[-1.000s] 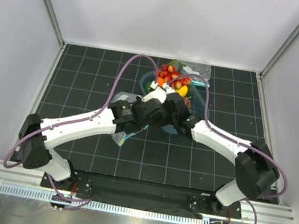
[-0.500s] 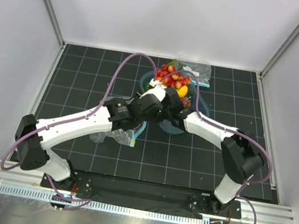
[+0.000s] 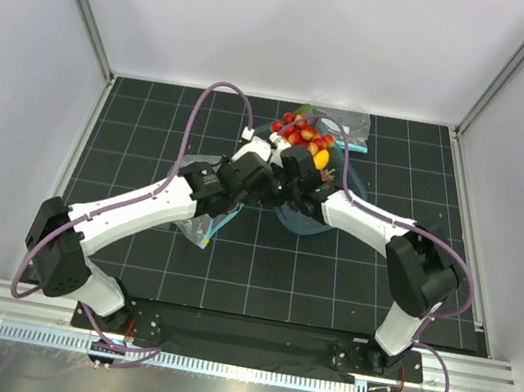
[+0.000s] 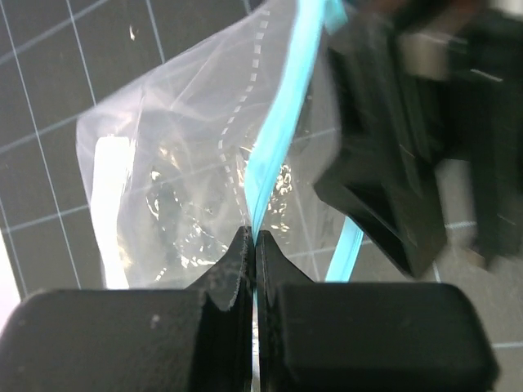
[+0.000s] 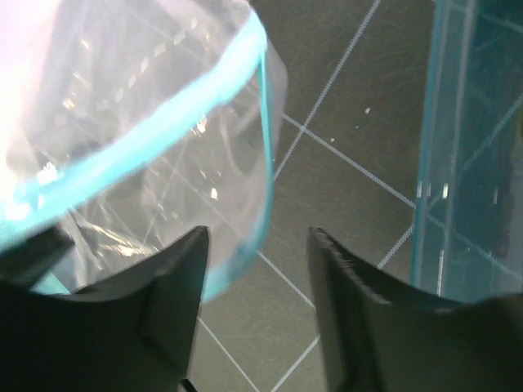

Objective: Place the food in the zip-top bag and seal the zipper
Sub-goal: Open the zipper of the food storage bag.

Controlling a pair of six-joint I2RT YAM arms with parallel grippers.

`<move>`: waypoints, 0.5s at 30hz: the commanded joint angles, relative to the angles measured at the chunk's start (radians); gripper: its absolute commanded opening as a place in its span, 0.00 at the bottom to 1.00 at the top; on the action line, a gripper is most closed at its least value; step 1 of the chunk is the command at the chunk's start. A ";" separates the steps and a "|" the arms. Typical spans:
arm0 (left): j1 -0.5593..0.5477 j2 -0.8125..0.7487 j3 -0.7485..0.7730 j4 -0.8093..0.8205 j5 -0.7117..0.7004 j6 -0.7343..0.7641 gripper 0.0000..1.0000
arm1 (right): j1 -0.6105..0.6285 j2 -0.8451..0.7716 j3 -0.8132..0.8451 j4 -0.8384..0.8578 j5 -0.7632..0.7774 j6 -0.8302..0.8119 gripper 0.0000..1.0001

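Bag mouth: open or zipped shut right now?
Open. In the right wrist view the zipper strips part into a loop; the left gripper pinches one strip.

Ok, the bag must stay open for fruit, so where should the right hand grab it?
Probably the zipper strip on the free lip of the bag, away from where the left hand pinches it. It looks stiffer than the film and runs between the open fingers of the right hand, so close in, one finger inside the mouth.

A teal translucent tub (image 3: pixel 297 226) is sitting near the tabletop's (image 3: pixel 154 116) centre; a smaller clear bag (image 3: pixel 348 120) is lying at its far edge.
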 commanded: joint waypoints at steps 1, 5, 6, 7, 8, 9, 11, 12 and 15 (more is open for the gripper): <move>0.036 0.007 0.005 0.042 0.048 -0.051 0.00 | -0.009 -0.044 -0.032 0.046 0.024 -0.027 0.61; 0.084 0.022 0.018 0.034 0.085 -0.059 0.00 | -0.015 -0.107 -0.104 0.123 0.053 -0.040 0.73; 0.090 0.028 0.022 0.030 0.087 -0.059 0.00 | -0.015 -0.124 -0.116 0.137 0.075 -0.044 0.73; 0.096 0.030 0.027 0.029 0.091 -0.061 0.00 | -0.018 -0.141 -0.130 0.144 0.086 -0.050 0.74; 0.105 0.031 0.028 0.026 0.091 -0.062 0.00 | -0.020 -0.182 -0.157 0.155 0.096 -0.054 0.75; 0.110 0.030 0.032 0.026 0.093 -0.062 0.00 | -0.021 -0.202 -0.173 0.175 0.107 -0.057 0.76; 0.119 0.027 0.032 0.025 0.094 -0.062 0.00 | -0.021 -0.271 -0.214 0.193 0.176 -0.070 0.83; 0.120 0.021 0.032 0.028 0.091 -0.062 0.00 | -0.024 -0.294 -0.228 0.198 0.200 -0.074 0.87; 0.122 0.016 0.029 0.026 0.088 -0.062 0.00 | -0.044 -0.360 -0.253 0.183 0.303 -0.088 0.97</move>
